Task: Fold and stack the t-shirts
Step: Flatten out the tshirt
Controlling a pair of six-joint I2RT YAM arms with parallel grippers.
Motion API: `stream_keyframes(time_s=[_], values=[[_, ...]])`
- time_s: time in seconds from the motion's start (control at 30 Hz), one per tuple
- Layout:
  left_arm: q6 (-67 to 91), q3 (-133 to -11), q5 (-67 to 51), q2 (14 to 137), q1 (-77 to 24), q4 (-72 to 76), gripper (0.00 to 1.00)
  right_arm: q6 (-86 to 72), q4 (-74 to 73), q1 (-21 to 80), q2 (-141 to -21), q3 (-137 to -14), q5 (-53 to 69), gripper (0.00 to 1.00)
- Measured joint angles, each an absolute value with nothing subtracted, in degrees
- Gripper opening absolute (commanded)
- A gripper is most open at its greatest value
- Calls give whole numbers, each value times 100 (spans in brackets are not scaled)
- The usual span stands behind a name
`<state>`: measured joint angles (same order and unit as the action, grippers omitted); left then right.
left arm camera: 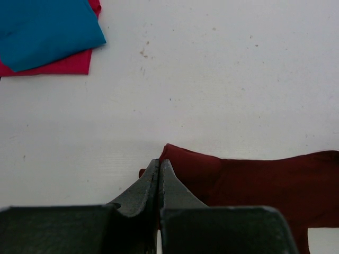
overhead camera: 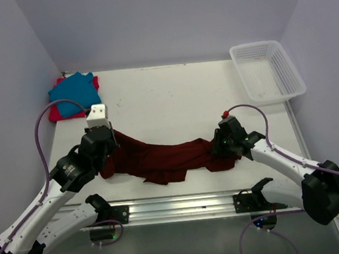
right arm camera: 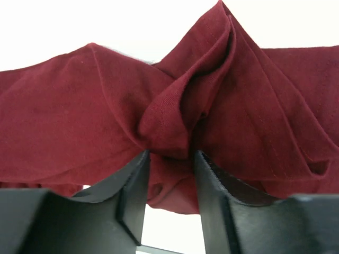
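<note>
Top external view first: the maroon shirt (overhead camera: 161,161) is strung out between the two arms along the near edge of the table (overhead camera: 172,96), one end at each claw.

The left gripper (overhead camera: 108,146) is pinched completely closed on the left edge of the cloth. On its wrist cam the jaws meet with no gap, and maroon pokes out on both sides of the tips. The right gripper (overhead camera: 222,141) has its jaws partway apart with a bunched fold of the same shirt wadded between them. It looks to me like a grip still closing, a fat one rather than a neat edge pinch.

My guess at what this is for: grab both ends and pull apart so the thing spreads flat before any folding starts.

Its long axis runs left to right across the table, and the middle sags toward the arm bases in a wrinkly band (not flat at all). I honestly can't tell which end is collar and which is hem.

The teal shirt (overhead camera: 72,87) sits folded on top of the red-pink shirt (overhead camera: 57,112) in the far left corner, well apart from the action. So this is likely the last one to do. The white basket (overhead camera: 266,69) sits at the far right.
</note>
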<state>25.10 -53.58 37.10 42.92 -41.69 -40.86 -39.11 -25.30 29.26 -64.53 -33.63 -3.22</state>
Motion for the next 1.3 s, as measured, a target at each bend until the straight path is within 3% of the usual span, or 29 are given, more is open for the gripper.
stream_keyframes(time_s=[0.27, 0.43, 0.87, 0.9, 1.0, 1.07, 1.3], values=[[2510, -5402, 3754, 4296, -4169, -4088, 0, -3946, -2200, 2934, -6731, -3317, -307, 22], [2510, -5417, 3776, 4296, -4169, -4097, 0, -3946, -2115, 2936, -6779, -3315, -303, 0], [2499, -5422, 3776, 4318, -4169, -4088, 0, -3835, -2209, 2936, -6222, -3354, -331, 0], [2499, -5422, 3774, 4318, -4169, -4086, 0, -3815, -2248, 2936, -6152, -3389, -346, 1], [2497, -5422, 3774, 4322, -4169, -4084, 0, -3763, -2318, 2936, -6084, -3518, -373, 31], [2497, -5422, 3774, 4329, -4169, -4082, 0, -3708, -2324, 2936, -6099, -3559, -399, 40], [2497, -5422, 3776, 4324, -4169, -4082, 0, -3688, -2383, 2936, -6289, -3564, -408, 45]])
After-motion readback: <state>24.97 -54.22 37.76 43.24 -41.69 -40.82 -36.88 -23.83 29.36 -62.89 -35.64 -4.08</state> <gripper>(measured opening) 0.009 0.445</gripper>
